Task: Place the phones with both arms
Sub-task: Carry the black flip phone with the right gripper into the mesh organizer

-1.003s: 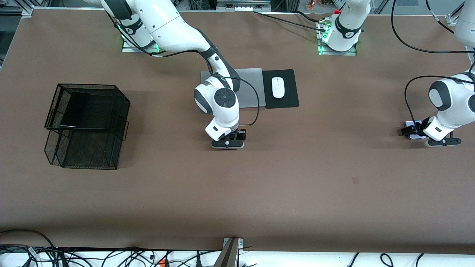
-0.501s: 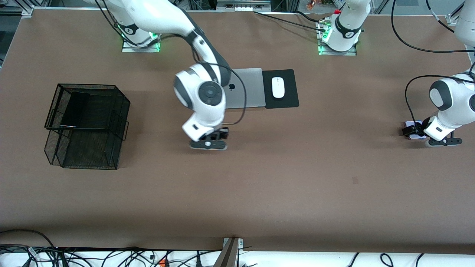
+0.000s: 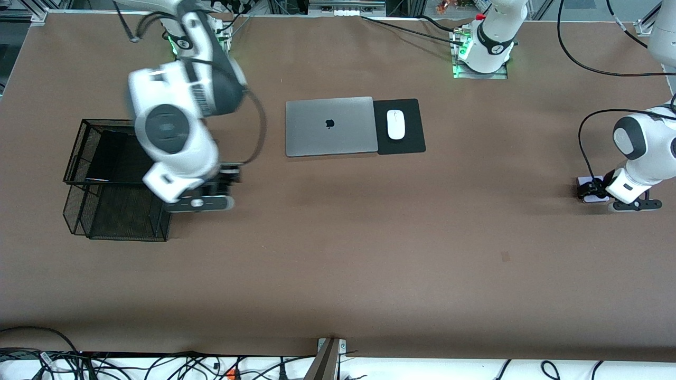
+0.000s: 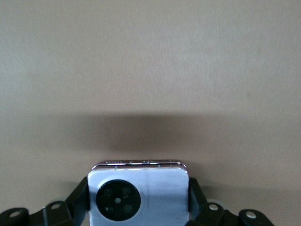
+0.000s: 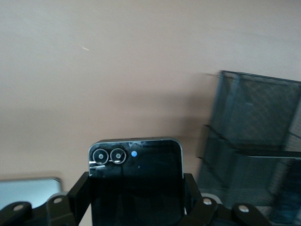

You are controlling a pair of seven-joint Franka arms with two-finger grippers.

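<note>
We see even, soft overhead light; the right arm (image 3: pixel 174 137) is motion-blurred, and shadows beneath it are faint.

A wide brown matte desk (image 3: pixel 369 253) fills nearly the whole front view, evenly lit, with soft shadows on its surface. Along its edge nearest the front camera runs a white strip strewn with tangled black cables (image 3: pixel 158 364), and a grey metal bracket (image 3: pixel 327 356) stands at the middle. Silver aluminium framing (image 3: pixel 31 13) lines the edge where the bases stand.
</note>
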